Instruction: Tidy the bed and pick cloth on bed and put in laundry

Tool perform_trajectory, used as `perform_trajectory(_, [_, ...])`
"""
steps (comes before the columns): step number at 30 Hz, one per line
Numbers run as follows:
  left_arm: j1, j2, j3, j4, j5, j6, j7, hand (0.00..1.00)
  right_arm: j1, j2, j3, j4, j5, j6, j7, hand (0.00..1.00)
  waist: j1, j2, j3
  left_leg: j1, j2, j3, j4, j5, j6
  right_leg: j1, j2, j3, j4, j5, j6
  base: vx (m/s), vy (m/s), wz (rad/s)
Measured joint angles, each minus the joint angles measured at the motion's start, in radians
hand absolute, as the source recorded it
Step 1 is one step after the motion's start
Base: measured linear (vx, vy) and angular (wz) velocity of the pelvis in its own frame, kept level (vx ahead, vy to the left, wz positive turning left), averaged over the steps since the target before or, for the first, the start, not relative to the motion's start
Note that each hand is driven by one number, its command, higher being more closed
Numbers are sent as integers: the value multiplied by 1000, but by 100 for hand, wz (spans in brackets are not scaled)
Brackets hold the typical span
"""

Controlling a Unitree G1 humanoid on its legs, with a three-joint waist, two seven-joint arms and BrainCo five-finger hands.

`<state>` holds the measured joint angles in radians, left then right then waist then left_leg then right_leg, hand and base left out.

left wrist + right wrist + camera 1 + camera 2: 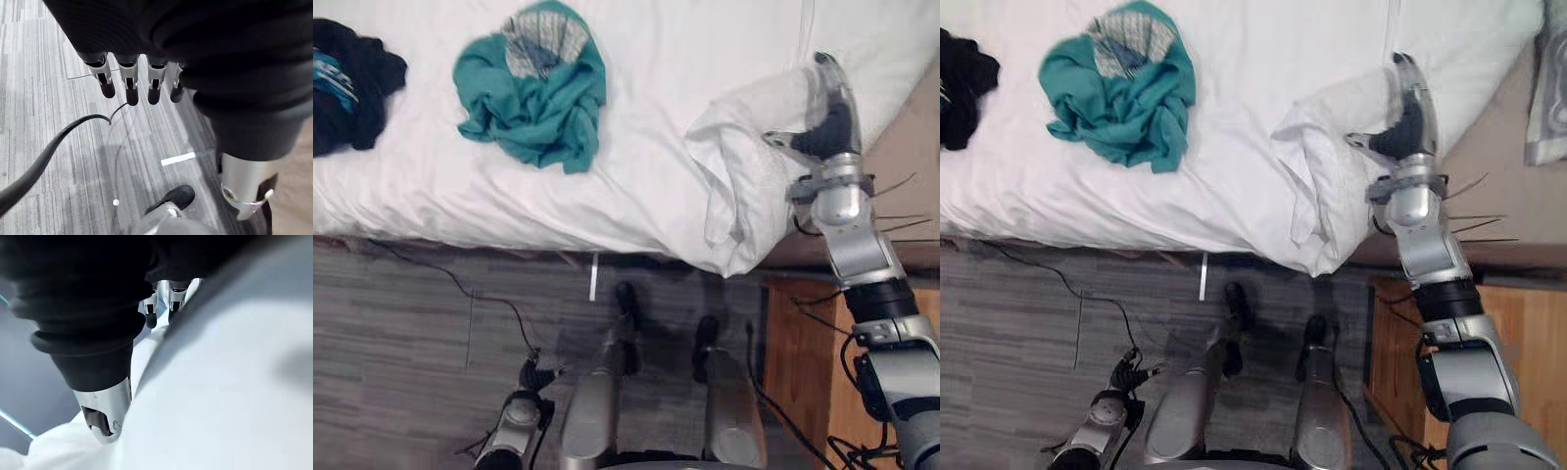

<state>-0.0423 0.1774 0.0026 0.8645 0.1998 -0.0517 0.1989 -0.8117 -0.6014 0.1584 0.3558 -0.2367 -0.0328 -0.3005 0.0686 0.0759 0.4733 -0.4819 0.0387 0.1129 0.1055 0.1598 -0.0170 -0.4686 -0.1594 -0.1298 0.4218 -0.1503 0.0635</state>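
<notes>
Because the right hand point(827, 122) is pushed into the bunched fold of white sheet point(734, 171) at the near right corner of the bed point(656, 59), its fingers point(151, 316) are partly hidden by the fabric. They are not curled round the sheet but merely laid against it. The thumb point(105, 416) is seen resting on the white cloth.

Trouble is most likely to be caused by an uncertain hold. If the fold is pulled while only loosely caught, it may slip free and slump over the near edge, where some sheet already hangs toward the floor point(411, 343). If it is drawn too hard across the bed, fresh wrinkles may be raised, and the clothes lying on the sheet may be dragged along or tipped off the near edge.

The teal cloth point(533, 93) is found crumpled on the left half of the bed, set back from the near edge and well apart from the right hand's fingers. It lies between the bunched fold and the dark cloth point(347, 83) at the left edge, and neither garment is touched by a hand. The left hand point(533, 375) hangs low over the floor below the near edge. Its fingers point(128, 85) are relaxed in a row with nothing held, well apart from both garments.
</notes>
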Motion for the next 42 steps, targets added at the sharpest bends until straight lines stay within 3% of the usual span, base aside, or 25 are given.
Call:
perform_trajectory(6, [-56,15,-42,32,-13,-1,5,0,-34,-46,35,16,1,-46,18,100,-5,7,4,26,6,-2,-178,78,-43,-75,3,-3,29,-3,-7,-39,-57,-3])
perform_trajectory(13, [-63,18,-53,29,-10,-2,5,0,-47,-66,45,72,-1,-73,44,100,-24,9,5,59,11,36,-200,93,-35,-65,10,23,20,3,-8,17,-43,-13])
perform_trajectory(16, [-62,18,-60,21,-11,-3,5,0,20,-69,-19,72,0,-73,46,100,-28,11,4,99,12,38,-200,92,-35,-13,12,22,-6,6,-8,66,-28,-4])
perform_trajectory(17, [-58,18,-61,4,-11,-2,5,0,56,-69,-66,71,1,-73,43,0,-29,11,4,111,12,37,-201,91,-36,3,12,21,-11,6,-8,44,-24,3])
perform_trajectory(20, [-55,17,-61,-21,-11,-2,4,0,158,-59,-212,71,18,-73,36,0,-33,11,4,138,12,32,-202,86,-39,40,14,15,-35,11,-6,13,-7,1])
perform_trajectory(25, [-13,-1,-57,-46,-11,1,0,0,331,12,-492,139,91,-60,-11,0,-71,20,-12,170,11,29,-203,77,-37,112,17,4,-113,41,11,12,16,0])
perform_trajectory(30, [32,-30,-32,-47,-14,11,-4,0,519,90,-741,244,172,61,-79,0,-87,20,-88,181,10,31,-203,69,-47,163,20,0,-195,80,23,43,32,-1])
perform_trajectory(34, [75,-48,5,-46,-32,29,-4,0,636,136,-851,228,219,93,-122,0,-115,22,-131,218,11,41,-207,54,-50,205,22,2,-219,88,24,33,5,-10])
perform_trajectory(37, [107,-62,15,-29,-32,43,-5,0,716,176,-922,89,228,122,-156,0,-133,23,-181,237,18,56,-209,38,-50,226,32,13,-241,92,30,15,-24,-18])
perform_trajectory(38, [115,-72,32,-26,-31,48,-7,0,731,191,-943,35,227,127,-165,100,-140,22,-190,247,20,57,-209,35,-50,239,35,15,-252,94,27,15,-25,-14])
perform_trajectory(42, [120,-86,48,-1,-31,55,-6,0,720,221,-981,-119,191,149,-239,100,-140,16,-212,250,33,75,-209,27,-42,251,47,26,-291,125,23,-1,-23,-13])
